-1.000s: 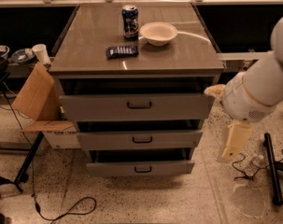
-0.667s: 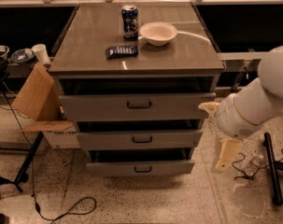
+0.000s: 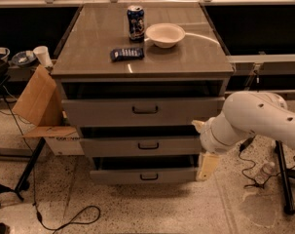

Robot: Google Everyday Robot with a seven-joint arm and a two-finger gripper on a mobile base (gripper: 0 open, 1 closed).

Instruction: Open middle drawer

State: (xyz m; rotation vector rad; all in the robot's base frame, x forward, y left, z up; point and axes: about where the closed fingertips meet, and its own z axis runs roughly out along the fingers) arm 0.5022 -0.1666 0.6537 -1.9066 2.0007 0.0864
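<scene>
The grey cabinet has three drawers, each standing a little way out. The middle drawer (image 3: 137, 146) has a low flat front with a small dark bar handle (image 3: 148, 145). The taller top drawer (image 3: 103, 112) is above it and the bottom drawer (image 3: 118, 176) is below. My gripper (image 3: 207, 165) hangs from the white arm (image 3: 256, 121) at the cabinet's right front corner. It is level with the middle and bottom drawers, right of their fronts and well away from the handle.
A soda can (image 3: 136, 22), a white bowl (image 3: 165, 34) and a dark packet (image 3: 127, 54) sit on the cabinet top. An open cardboard box (image 3: 40, 106) stands at the left. A black stand leg (image 3: 282, 179), cables (image 3: 64, 218) and a plastic bottle (image 3: 266, 170) are on the floor.
The arm and gripper have moved left and down, from out at the right to the cabinet's right front corner. The drawers have not moved.
</scene>
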